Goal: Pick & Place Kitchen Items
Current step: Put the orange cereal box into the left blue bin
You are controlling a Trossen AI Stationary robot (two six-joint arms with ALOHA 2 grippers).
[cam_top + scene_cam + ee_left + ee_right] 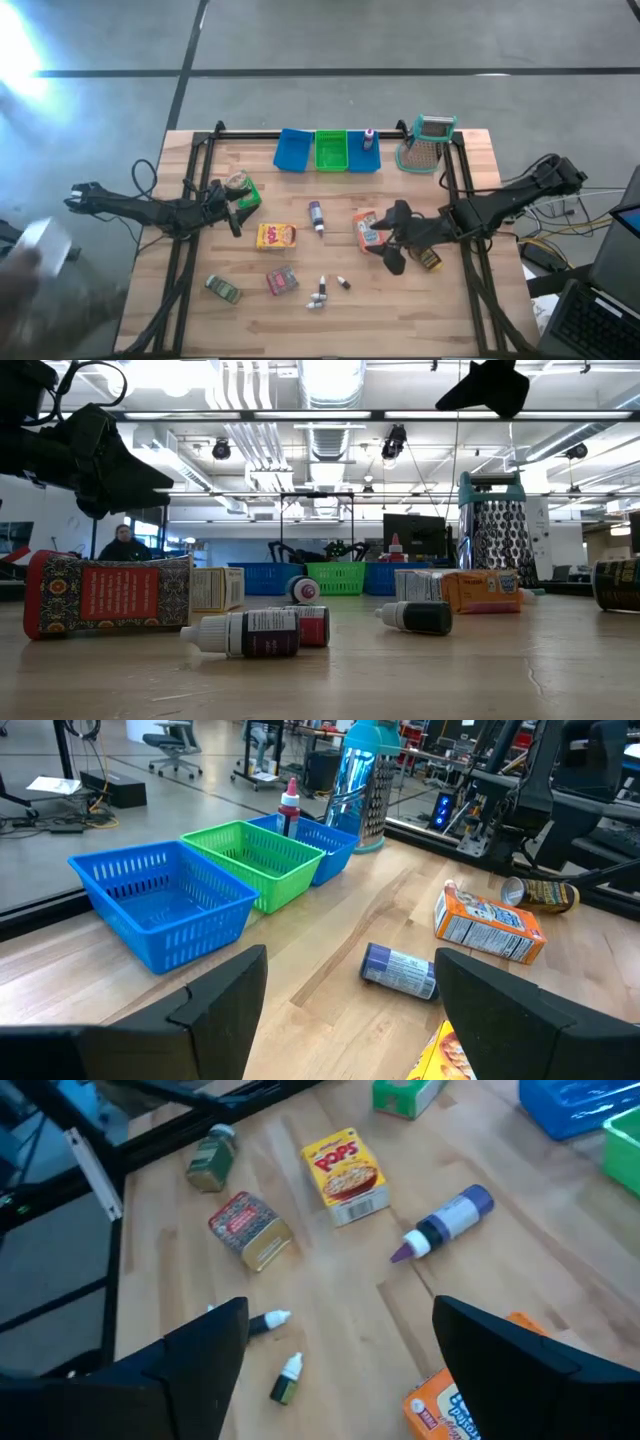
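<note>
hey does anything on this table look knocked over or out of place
Mostly scatter: the purple bottle and small dropper bottles lie on their sides mid-table, not in the bins. Only one red-capped bottle stands in a blue bin. Nothing looks spilled or damaged.

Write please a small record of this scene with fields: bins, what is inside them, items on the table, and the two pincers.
bins: blue bin, green bin, second blue bin, in a row at the table's far edge
inside bins: a small bottle in the second blue bin; the other two look empty
items on table: yellow box, orange box, purple bottle, red packet, small bottles
grater: upright, right of the bins
left pincer: open, holds nothing
right pincer: open, by the orange box, holds nothing
</note>
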